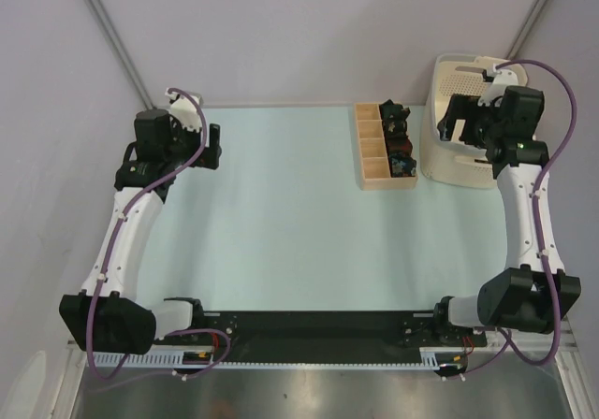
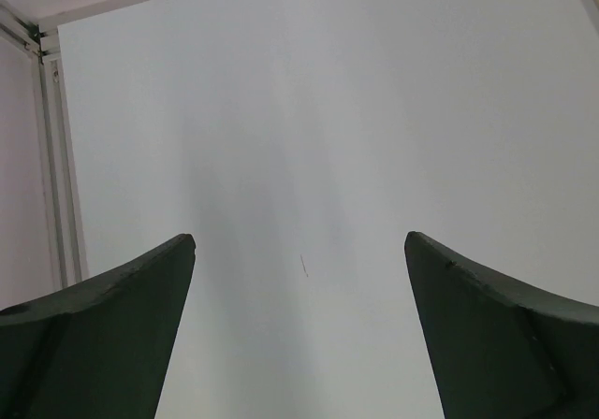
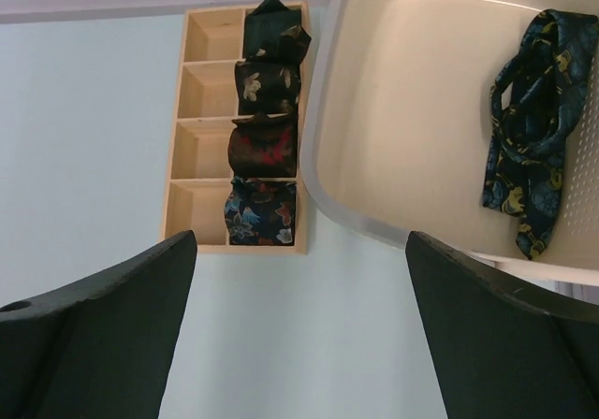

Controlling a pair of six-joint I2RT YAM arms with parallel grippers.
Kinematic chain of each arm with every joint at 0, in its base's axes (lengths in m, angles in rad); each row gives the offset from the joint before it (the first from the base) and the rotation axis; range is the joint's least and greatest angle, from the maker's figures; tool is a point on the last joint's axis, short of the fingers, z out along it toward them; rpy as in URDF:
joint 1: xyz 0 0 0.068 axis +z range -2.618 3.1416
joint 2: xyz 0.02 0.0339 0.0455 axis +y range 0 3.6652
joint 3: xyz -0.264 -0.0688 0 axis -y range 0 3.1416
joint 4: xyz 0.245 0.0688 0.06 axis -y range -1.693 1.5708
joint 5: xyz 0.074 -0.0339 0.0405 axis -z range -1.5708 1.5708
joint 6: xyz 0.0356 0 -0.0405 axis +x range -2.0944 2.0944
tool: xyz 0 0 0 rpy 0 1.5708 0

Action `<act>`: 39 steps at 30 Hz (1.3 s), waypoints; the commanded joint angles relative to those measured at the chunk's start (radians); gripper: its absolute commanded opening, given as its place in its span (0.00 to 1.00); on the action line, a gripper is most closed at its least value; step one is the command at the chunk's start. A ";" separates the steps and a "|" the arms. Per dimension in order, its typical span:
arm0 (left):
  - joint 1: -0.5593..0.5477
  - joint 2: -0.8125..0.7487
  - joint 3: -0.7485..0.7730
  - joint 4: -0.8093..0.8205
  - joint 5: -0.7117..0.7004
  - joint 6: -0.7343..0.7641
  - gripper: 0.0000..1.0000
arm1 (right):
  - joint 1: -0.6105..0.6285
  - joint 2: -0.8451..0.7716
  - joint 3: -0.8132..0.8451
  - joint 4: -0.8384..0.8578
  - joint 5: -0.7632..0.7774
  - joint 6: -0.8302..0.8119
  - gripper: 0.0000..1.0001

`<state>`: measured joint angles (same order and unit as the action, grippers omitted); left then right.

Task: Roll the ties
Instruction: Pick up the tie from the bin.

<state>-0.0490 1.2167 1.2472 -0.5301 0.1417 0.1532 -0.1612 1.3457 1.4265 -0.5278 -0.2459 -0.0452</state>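
A loose navy tie with a blue and yellow floral pattern lies crumpled inside the cream basket. Several rolled ties fill the right column of the tan wooden box; they also show as rolled ties in the top view. My right gripper is open and empty, hovering above the basket's near-left rim; from above the right gripper is over the basket. My left gripper is at the table's far left, away from the ties. It is the open left gripper over bare table.
The wooden box stands at the back right, its left column of compartments empty, right beside the basket. A pale wall and a metal frame post border the table's far-left corner.
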 commanded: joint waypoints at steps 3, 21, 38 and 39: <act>0.008 -0.028 0.024 0.025 -0.016 -0.004 0.99 | -0.004 0.055 0.100 0.017 -0.021 -0.021 1.00; 0.008 -0.008 -0.023 0.002 0.007 0.011 0.99 | -0.118 0.835 1.053 -0.227 0.126 -0.140 1.00; 0.008 0.086 -0.023 -0.053 -0.056 0.016 1.00 | -0.178 1.142 0.985 -0.135 0.327 -0.303 1.00; 0.008 0.093 -0.017 -0.056 -0.059 0.019 1.00 | -0.178 1.152 0.982 -0.130 0.335 -0.303 1.00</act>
<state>-0.0490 1.2934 1.2022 -0.5747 0.1055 0.1665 -0.3279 2.4645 2.4191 -0.7147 0.0425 -0.3138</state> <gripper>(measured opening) 0.994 0.995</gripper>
